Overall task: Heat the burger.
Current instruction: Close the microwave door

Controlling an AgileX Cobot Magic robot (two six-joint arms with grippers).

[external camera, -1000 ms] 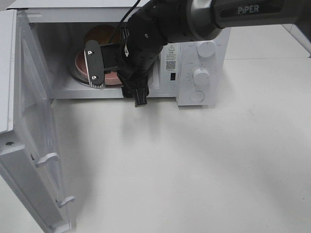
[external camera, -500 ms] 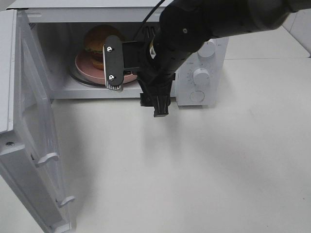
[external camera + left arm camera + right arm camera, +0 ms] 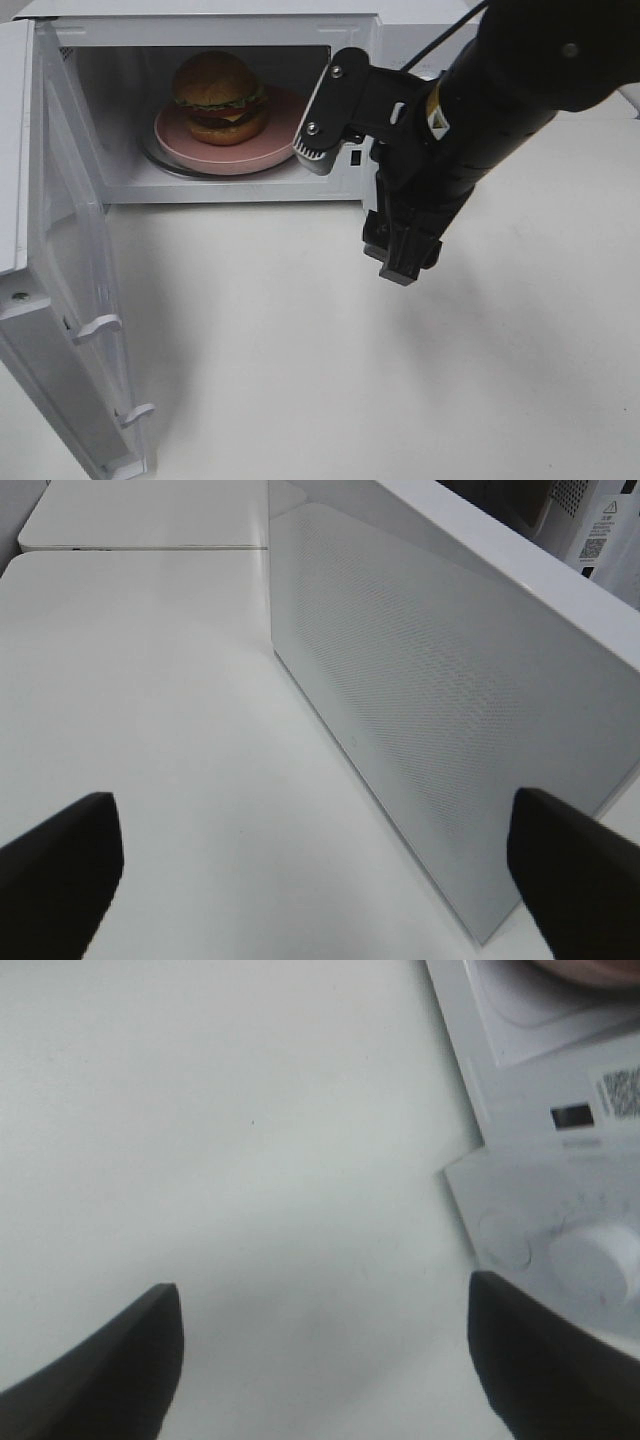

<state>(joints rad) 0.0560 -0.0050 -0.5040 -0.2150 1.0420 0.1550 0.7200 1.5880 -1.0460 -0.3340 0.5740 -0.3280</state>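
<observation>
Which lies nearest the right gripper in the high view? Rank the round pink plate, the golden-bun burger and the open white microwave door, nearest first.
1. Round pink plate: its rim lies just left of the right gripper.
2. Golden-bun burger: farther left, on the plate.
3. Open white microwave door: far left, swung out.

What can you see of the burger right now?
The burger sits upright inside the open microwave, on a round pink plate, left of the plate's middle in the high view. Its bun is glossy golden-brown, and green lettuce, red tomato, yellow cheese and a dark patty show at the side. It looks whole, and only the plate touches it.
</observation>
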